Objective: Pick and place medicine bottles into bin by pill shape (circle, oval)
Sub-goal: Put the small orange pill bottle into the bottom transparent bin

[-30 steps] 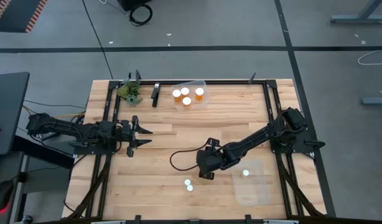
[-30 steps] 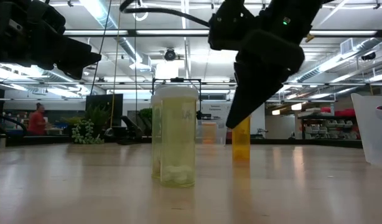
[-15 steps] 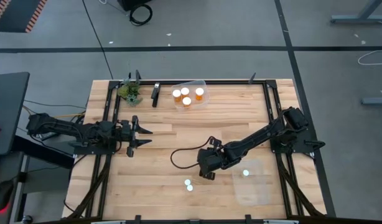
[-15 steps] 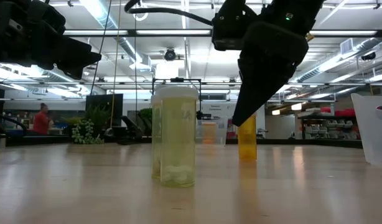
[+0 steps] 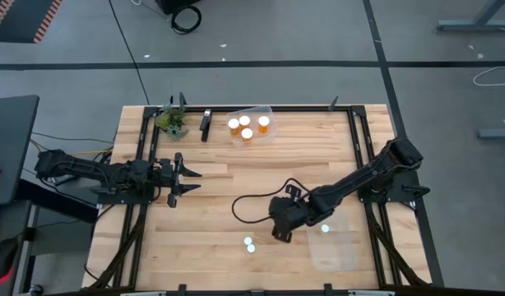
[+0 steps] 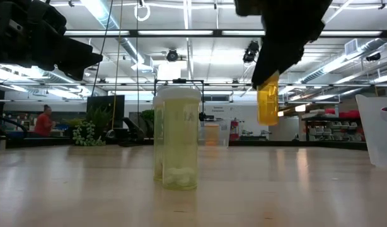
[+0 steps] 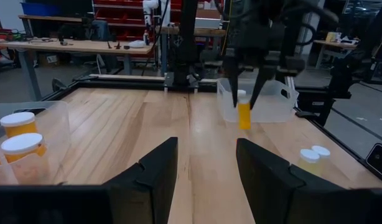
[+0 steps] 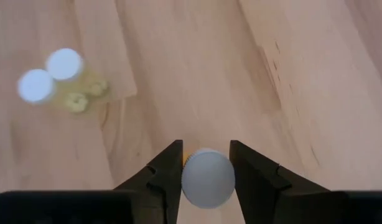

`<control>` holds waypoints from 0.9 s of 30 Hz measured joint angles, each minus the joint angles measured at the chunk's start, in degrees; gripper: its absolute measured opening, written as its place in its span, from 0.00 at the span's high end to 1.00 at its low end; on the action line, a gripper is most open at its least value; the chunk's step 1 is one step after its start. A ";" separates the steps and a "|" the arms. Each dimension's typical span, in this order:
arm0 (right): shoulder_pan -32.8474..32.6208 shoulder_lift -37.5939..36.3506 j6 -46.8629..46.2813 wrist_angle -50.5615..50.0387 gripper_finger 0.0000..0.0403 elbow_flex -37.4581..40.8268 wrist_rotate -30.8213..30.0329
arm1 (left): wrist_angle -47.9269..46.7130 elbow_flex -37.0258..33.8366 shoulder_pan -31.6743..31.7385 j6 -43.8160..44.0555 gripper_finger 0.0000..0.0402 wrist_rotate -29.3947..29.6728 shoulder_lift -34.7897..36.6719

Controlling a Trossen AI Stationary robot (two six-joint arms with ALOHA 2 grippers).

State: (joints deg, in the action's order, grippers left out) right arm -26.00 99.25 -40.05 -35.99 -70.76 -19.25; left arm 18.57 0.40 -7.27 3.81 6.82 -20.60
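Note:
My right gripper (image 5: 279,233) hangs over the table's near middle, shut on an orange medicine bottle (image 6: 268,104) with a white cap, held above the wood. Two pale medicine bottles (image 5: 249,244) stand on their bases side by side just left of it, close together in the low view (image 6: 176,139). Several orange bottles (image 5: 249,127) sit in a clear bin (image 5: 269,111) at the far edge. One bottle (image 5: 324,228) stands in a clear bin (image 5: 339,255) at the near right. My left gripper (image 5: 185,179) waits open at the table's left, level. My right gripper pinches the orange bottle at its top, with the white cap (image 8: 192,178) between the two fingers (image 8: 168,167). The fingers come from above, slanting down. The bottle hangs upright below them, its base (image 6: 267,121) lifted clear of the table.
A small green plant (image 5: 171,121) and a dark tool (image 5: 206,123) lie at the far left. A black cable (image 5: 252,201) loops over the table behind my right gripper. Black rails (image 5: 358,140) run along the table's sides. Bare wood lies between the two arms.
My right gripper has risen and shifted toward the table's right edge. The orange bottle, which stood on the table between its fingers, now hangs lifted clear, still upright. The pale bottles have not moved.

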 joint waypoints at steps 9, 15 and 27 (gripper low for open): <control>-4.63 -3.31 -9.19 -5.69 0.67 0.00 0.20 | 0.00 0.00 0.01 0.02 0.57 -0.01 0.01; -7.41 -5.14 -14.81 -7.97 0.67 0.00 2.03 | 0.06 0.01 0.01 0.00 0.57 -0.01 0.01; -13.04 -10.16 -28.77 -15.85 0.67 0.00 3.71 | 0.04 0.00 0.01 0.01 0.57 -0.01 0.00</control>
State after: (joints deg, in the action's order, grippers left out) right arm -39.05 89.09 -68.82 -51.84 -70.76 -15.54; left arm 18.61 0.40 -7.26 3.82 6.81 -20.60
